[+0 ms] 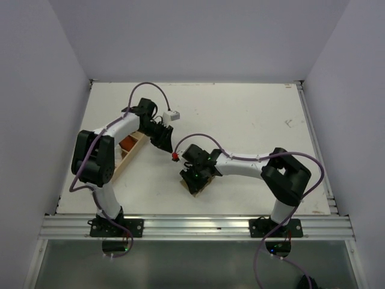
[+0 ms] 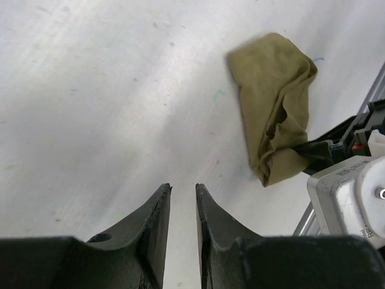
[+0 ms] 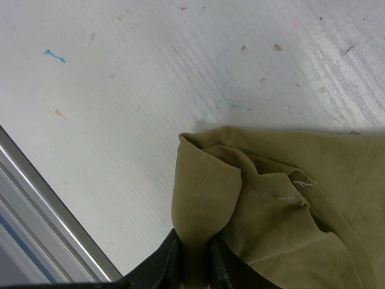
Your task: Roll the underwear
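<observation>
While the underwear (image 3: 289, 211) is lying bunched up on the white table (image 3: 120, 90), close to the silver rail (image 3: 48, 205) at the front edge, one fold of it is being pinched between the two black fingers of the right gripper (image 3: 192, 256). The cloth is being seen as soft, thin and olive green, with loose wrinkles and a stitched hem. In the left wrist view it is being shown as a long, lumpy shape, running from far to near, with its near end being held up a little by the right arm.

The left gripper (image 2: 183, 189) is being kept just above the bare table with its fingers a little way apart and nothing between them. From these fingers the cloth is lying ahead and off to the right, near but not touching. So the right arm is judged to be the nearer one, and the free far end is being left for the left arm to reach.

The table is hard, flat and marked with small stains. Farther out, a wooden tray (image 1: 137, 150) with something orange (image 1: 127, 143) in it is being seen beside the left arm.
</observation>
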Controlling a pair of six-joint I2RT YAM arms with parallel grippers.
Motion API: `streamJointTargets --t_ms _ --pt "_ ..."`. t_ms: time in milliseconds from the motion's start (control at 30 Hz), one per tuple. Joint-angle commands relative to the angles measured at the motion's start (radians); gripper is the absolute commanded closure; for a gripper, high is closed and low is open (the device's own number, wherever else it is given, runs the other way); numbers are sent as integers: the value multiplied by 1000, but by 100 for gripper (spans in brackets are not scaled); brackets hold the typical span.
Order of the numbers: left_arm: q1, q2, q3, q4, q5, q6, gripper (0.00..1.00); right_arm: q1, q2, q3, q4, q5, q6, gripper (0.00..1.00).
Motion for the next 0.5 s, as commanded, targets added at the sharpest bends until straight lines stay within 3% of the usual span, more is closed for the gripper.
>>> streamJointTargets --t_ms 0,100,133,200,233,300,333,400,467 --pt "31 -67 75 35 -93 -98 73 -21 94 -35 -28 23 -18 89" --pt "63 -159 84 148 -286 -193 76 -56 105 -17 -24 -38 -21 88" --pt "73 -193 65 260 -369 -236 78 -62 107 -12 -21 -69 -21 88" --pt "77 -327 3 430 -391 -267 77 -76 108 -9 -8 -104 -29 88" --pt "77 -369 -77 639 -399 -334 78 -78 107 -7 -8 -125 -30 88" --pt "79 -465 -164 866 -414 -486 83 -90 110 -4 -8 -152 -44 88" --pt "79 -488 -245 1058 -484 -699 87 -96 116 -6 -4 -174 -47 88" --pt "93 -476 -262 1176 -399 -769 83 -122 125 -12 18 -240 -55 88" --pt "109 -383 -142 1099 -249 -740 81 -156 143 -13 32 -311 -59 88"
